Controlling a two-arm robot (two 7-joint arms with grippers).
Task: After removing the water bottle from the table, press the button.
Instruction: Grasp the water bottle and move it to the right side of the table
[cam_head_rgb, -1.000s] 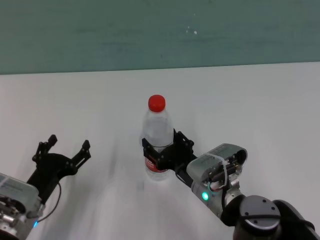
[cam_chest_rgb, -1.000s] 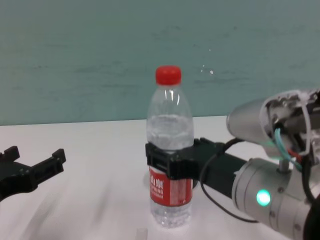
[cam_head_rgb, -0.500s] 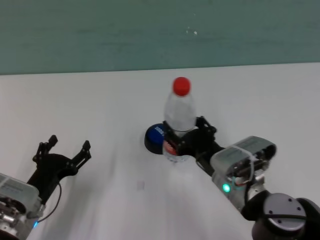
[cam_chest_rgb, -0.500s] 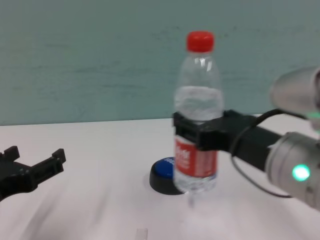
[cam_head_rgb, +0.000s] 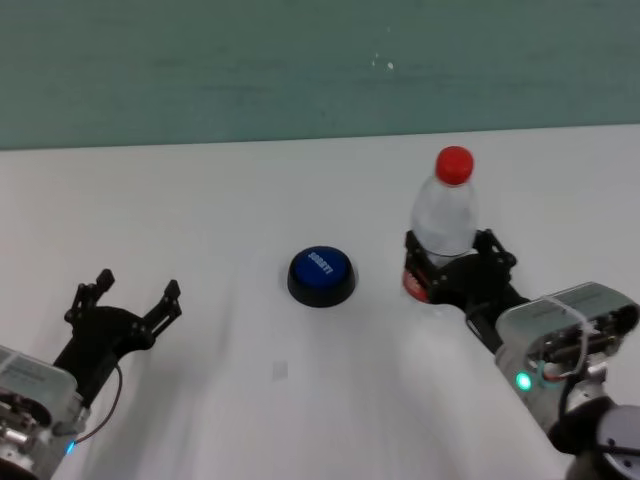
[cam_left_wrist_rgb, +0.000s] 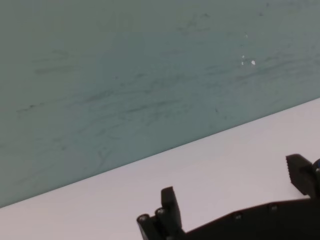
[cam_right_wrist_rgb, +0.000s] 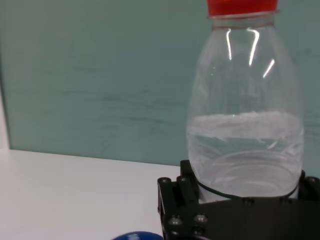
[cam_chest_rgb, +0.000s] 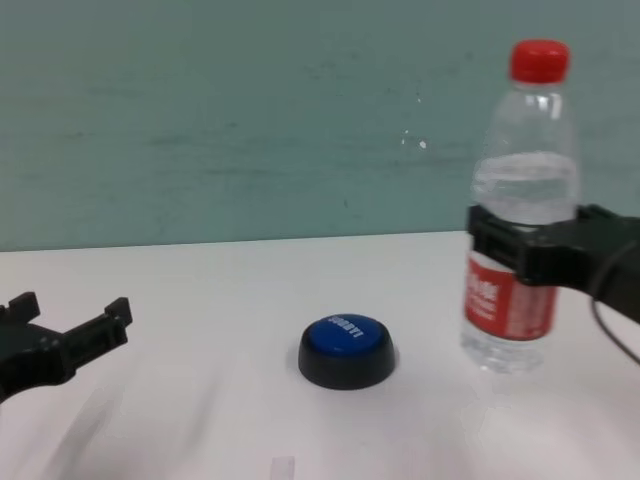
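The water bottle (cam_head_rgb: 445, 220), clear with a red cap and red label, stands upright to the right of the button, held off the white table (cam_head_rgb: 200, 210). It also shows in the chest view (cam_chest_rgb: 520, 200) and the right wrist view (cam_right_wrist_rgb: 245, 135). My right gripper (cam_head_rgb: 460, 275) is shut on the bottle's middle; it also shows in the chest view (cam_chest_rgb: 520, 250). The blue button (cam_head_rgb: 320, 276) on its black base sits uncovered at the table's centre, also in the chest view (cam_chest_rgb: 346, 350). My left gripper (cam_head_rgb: 125, 300) is open and empty at the near left, also in the chest view (cam_chest_rgb: 65, 335).
A teal wall (cam_head_rgb: 320, 60) runs along the table's far edge. A small grey mark (cam_head_rgb: 281, 371) lies on the tabletop in front of the button.
My right gripper has lifted the bottle and carried it to the right, uncovering the blue button that was behind it. The left arm has not moved.
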